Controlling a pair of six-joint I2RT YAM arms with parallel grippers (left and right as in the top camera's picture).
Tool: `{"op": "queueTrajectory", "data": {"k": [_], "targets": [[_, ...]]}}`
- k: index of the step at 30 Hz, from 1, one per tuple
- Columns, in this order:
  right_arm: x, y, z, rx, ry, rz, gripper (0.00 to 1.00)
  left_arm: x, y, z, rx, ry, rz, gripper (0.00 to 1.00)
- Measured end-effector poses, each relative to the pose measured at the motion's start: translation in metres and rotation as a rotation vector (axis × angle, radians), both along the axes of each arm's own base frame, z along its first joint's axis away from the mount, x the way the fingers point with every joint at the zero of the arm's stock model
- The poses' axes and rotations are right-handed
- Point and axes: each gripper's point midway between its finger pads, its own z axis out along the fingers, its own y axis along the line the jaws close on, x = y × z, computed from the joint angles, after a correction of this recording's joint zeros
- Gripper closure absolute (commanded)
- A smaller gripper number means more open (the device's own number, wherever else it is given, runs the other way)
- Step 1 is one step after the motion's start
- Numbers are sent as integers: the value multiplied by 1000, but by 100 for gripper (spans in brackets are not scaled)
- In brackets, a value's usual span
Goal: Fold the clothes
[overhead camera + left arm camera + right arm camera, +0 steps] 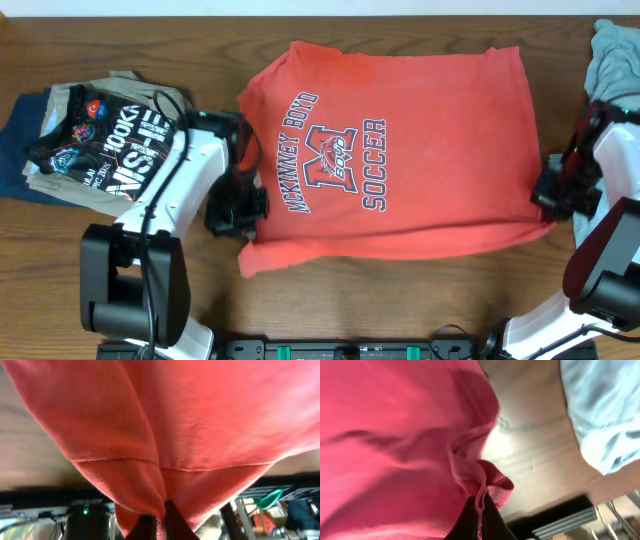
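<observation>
Item: red-orange T-shirt (420,130), prob. light, limp cotton, near edge lifted off worktop (150,30), rest flat; grip pts left/right edges, where L tool (238,210) & R tool (553,192) pinch fabric.

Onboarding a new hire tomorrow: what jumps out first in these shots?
The red-orange T-shirt lies spread print-up across the middle of the table, lettering running sideways. Both grippers pinch it: the left gripper at its left edge, the right gripper at its right edge. A black printed shirt tops a pile at far left.
</observation>
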Motion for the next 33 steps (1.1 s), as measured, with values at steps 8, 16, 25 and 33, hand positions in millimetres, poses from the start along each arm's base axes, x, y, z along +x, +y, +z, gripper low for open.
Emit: {"op": "queueTrajectory", "data": {"k": [8,16,25,33], "targets": [[-17,-4,-7,4,42,-46,99,-2,1,-7,-1,-1,-2,93],[-14,-4,1,-4,5,-53,99,5,-1,11,-26,-122,-3,94],[16,9,44,50,-279,-20,99,35,-6,75,-92,-475,-4,94],[55,3,193,-68,-793,45,99,78,7,228,-86,-1120,17,94]]}}
